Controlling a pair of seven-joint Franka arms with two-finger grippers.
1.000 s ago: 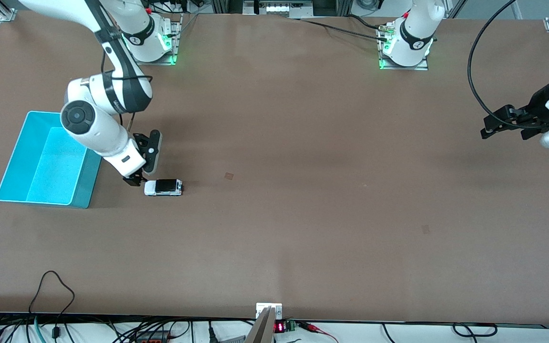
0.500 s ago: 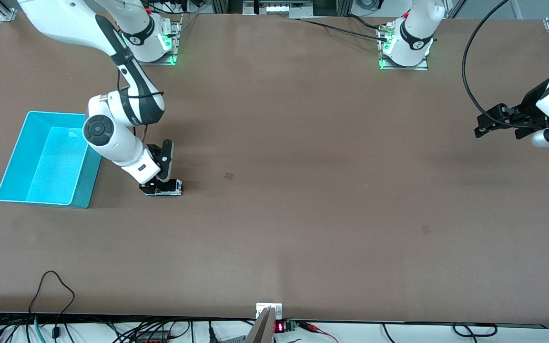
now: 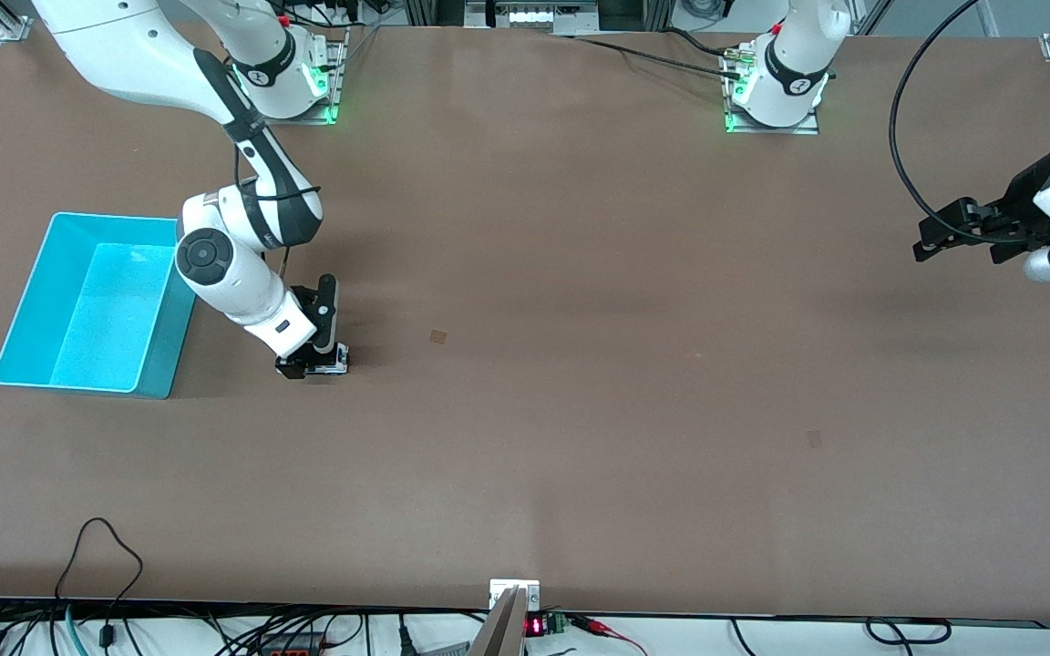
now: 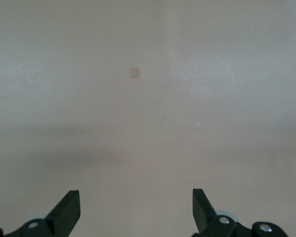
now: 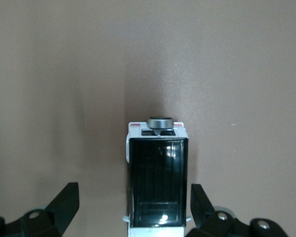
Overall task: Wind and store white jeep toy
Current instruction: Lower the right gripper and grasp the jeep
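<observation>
Step in hand: the approach for the first grasp is judged to be under way; nothing has been wound or stored yet.
Right gripper: the right gripper (image 3: pixel 311 355) is poised directly over the small white plastic jeep toy with a black rear roof section (image 3: pixel 323 363), its fingers spread wide, one on each side of the toy's body, with no contact visible in the right wrist view.
Jeep toy: it stands on its wheels on the flat brown table (image 3: pixel 580 410), just beside the open rectangular turquoise plastic bin (image 3: pixel 33 301), at about 3 o'clock from the bin in the front view.
Bin: it is seen to hold nothing.
Left gripper: the left gripper (image 3: pixel 962 239) waits with its fingers wide apart and nothing between them, over the left arm's end of the table.
Next move: a short descent and a closing of the fingers on the toy's sides is judged to be called for, kept square to the body so the toy is not pushed away.
</observation>
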